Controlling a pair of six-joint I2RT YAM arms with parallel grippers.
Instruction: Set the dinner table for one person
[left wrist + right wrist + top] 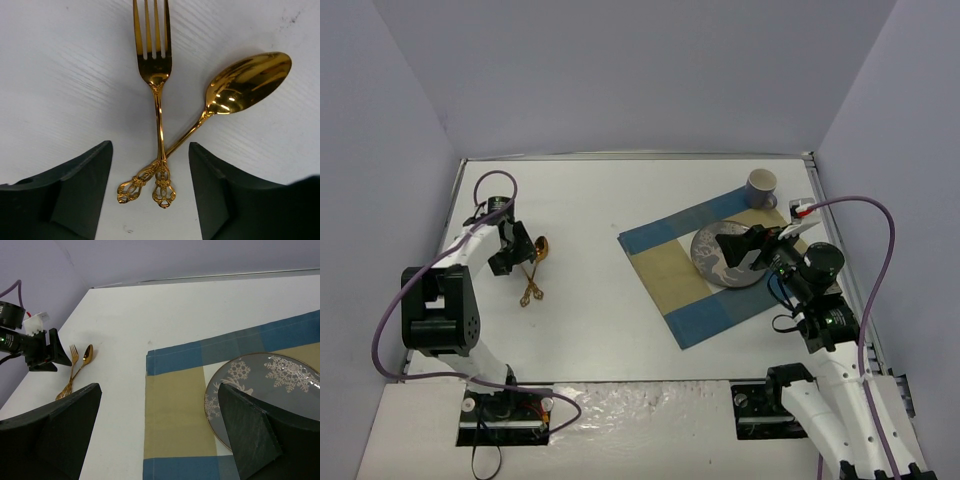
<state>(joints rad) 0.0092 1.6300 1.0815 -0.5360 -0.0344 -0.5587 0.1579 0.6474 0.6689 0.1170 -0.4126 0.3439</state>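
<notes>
The white dinner table (610, 190) carries a blue-and-beige checked placemat (670, 270) at the right, with a grey snowflake plate (705, 258) on it. A gold fork (154, 60) and gold spoon (247, 80) lie crossed at their handles on the table's left side. My left gripper (150, 145) is open and empty, hovering over the handle ends, one finger on each side; it also shows in the top view (516, 258). My right gripper (159, 387) is open and empty above the plate (265, 385) and placemat (175, 410); the top view (728, 248) shows it too.
A grey mug (762, 187) stands at the placemat's far right corner, near the table's right rim. Purple-grey walls enclose the table on three sides. The fork (73, 352) and spoon (87, 354) lie close to the left edge.
</notes>
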